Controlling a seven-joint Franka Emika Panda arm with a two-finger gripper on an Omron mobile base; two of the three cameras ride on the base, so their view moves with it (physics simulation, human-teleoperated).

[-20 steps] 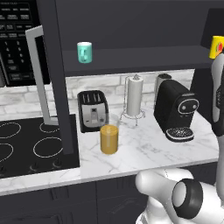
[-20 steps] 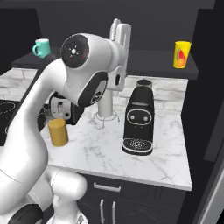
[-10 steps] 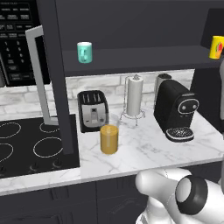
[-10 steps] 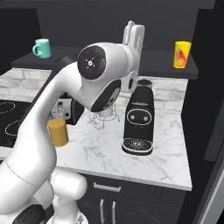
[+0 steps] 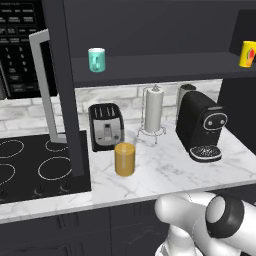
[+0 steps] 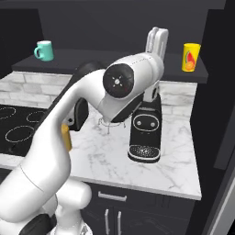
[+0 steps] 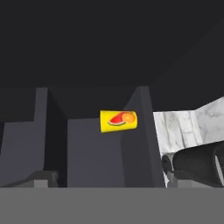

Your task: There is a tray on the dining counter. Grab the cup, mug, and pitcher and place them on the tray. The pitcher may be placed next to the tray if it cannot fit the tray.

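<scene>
While the arm reaches up toward the shelf, nothing has been picked up yet.

Biggest of the task's things, the pitcher [image 5: 124, 159] stands upright on the marble surface [image 5: 165, 172], toward its front edge and just in front of the toaster [image 5: 105, 126]. On the dark shelf [image 5: 150, 65] above, the mug [image 5: 96, 59] sits toward the left end and the cup [image 6: 191, 57] toward the right end, well apart. In the right base view the claw [image 6: 156, 40] is raised at shelf height, jaws spread wide and holding nothing, with the cup off to its right. In the hand view the cup [image 7: 118, 120] lies straight ahead, apart from the fingertips, its long axis appearing sideways, probably because the hand is rolled.
</scene>
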